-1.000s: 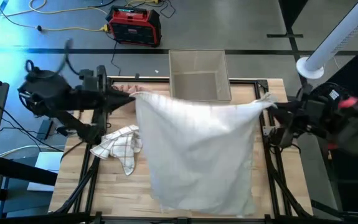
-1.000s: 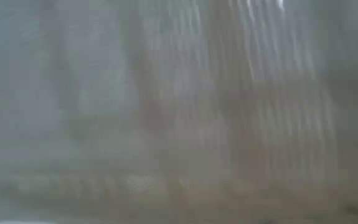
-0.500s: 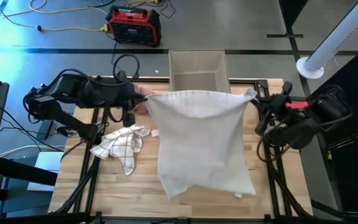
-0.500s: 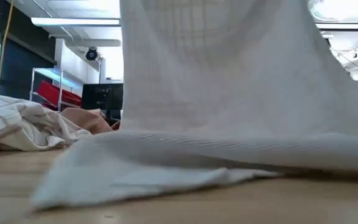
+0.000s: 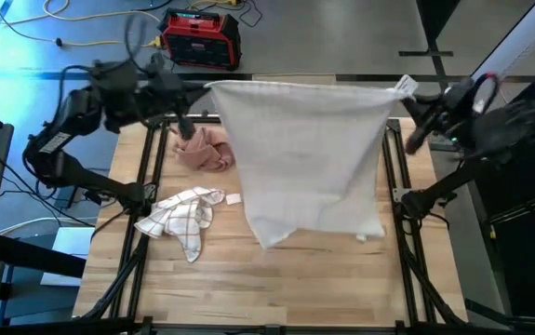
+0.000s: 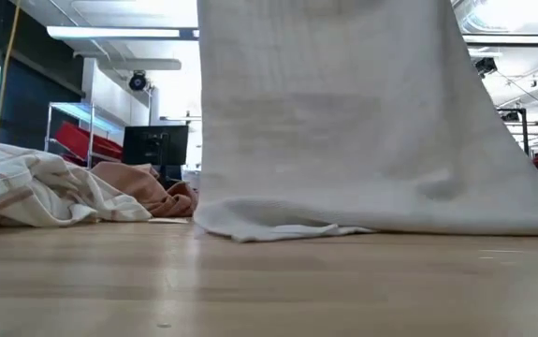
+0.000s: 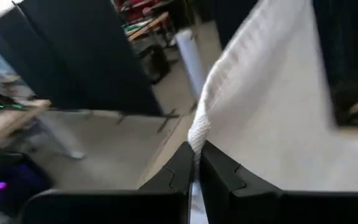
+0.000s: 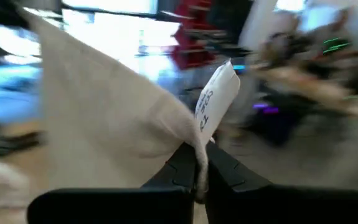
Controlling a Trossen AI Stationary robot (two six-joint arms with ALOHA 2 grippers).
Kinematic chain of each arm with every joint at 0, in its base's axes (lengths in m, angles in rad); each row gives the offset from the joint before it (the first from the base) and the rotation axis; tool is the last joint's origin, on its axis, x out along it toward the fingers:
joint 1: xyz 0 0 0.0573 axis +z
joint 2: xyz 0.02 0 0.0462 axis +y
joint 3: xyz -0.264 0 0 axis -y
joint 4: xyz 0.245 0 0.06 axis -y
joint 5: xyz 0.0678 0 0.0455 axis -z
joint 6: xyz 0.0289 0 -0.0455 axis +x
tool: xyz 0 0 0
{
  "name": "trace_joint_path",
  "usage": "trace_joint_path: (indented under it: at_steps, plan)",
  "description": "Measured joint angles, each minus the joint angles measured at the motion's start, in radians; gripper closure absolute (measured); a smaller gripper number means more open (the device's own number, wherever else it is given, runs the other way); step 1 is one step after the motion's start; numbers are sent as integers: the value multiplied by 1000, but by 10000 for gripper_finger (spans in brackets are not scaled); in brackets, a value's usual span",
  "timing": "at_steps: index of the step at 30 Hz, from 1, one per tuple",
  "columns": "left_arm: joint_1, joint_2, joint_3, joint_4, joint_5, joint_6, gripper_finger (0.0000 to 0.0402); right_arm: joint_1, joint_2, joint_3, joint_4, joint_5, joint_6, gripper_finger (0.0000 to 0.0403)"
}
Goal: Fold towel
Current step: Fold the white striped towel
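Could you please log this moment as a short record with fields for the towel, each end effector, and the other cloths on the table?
towel: large white towel held up by its two top corners, hanging as a sheet; its bottom edge rests on the wooden table
left end effector: shut on one top corner of the towel
right end effector: shut on the other top corner, beside the white tag
other cloths: pink cloth bunched at the far side; checked cloth crumpled nearer, left of the towel
fold state: no fold made yet

White towel; checked white cloth; pinkish cloth; red-and-black box; pale wooden table.
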Motion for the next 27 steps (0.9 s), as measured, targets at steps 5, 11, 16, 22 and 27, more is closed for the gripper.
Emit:
trace_joint_path:
  at_steps: [5,11,16,22,27]
  plan:
    - [-71,-68,0,-12,242,-241,395,1,12,-11,171,-452,-22,403]
    - [-284,-105,1,31,300,-413,395,74,90,-43,390,-748,-59,403]
    - [-490,-73,1,158,255,-454,395,196,147,-42,608,-809,-215,403]
    - [-688,-13,2,418,233,-343,395,363,185,-42,848,-781,-529,403]
    - [-763,4,70,487,189,-246,395,510,186,-41,1034,-666,-854,403]
